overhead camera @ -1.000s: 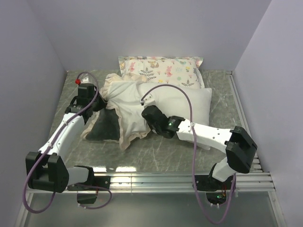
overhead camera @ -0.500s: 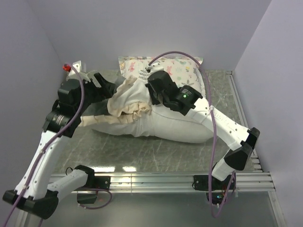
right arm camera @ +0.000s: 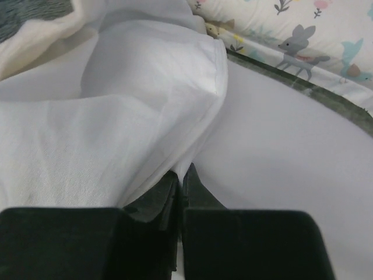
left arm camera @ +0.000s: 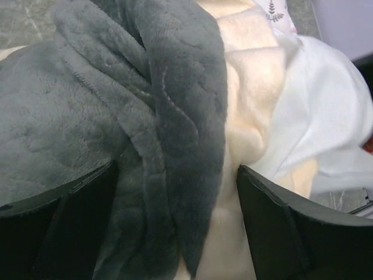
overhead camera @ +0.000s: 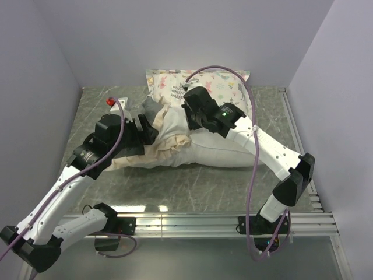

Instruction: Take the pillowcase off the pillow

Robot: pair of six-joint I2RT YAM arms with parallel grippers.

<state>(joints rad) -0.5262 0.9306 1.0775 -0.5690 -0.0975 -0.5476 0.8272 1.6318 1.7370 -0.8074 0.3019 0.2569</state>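
The white pillow [overhead camera: 227,153] lies across the middle of the table, its left end still inside the bunched pillowcase [overhead camera: 168,146]. My right gripper [overhead camera: 189,121] is shut on a pinch of the pillow's white fabric [right arm camera: 145,134] near the middle of its far side, the closed tips [right arm camera: 183,178] holding a fold. My left gripper [overhead camera: 145,131] stands open over the pillowcase. A dark grey plush fold [left arm camera: 175,116] and cream fabric [left arm camera: 245,116] lie between its spread fingers [left arm camera: 291,233], which are not clamped.
A small animal-print pillow [overhead camera: 227,84] leans against the back wall, just behind my right gripper, and shows in the right wrist view too [right arm camera: 303,35]. Walls close in on the left, back and right. A metal rail [overhead camera: 294,134] runs along the table's right edge.
My left gripper has opened and let go of the pillowcase, and is higher now. The right gripper rose near the middle of the pillow's far side and keeps its pinch.
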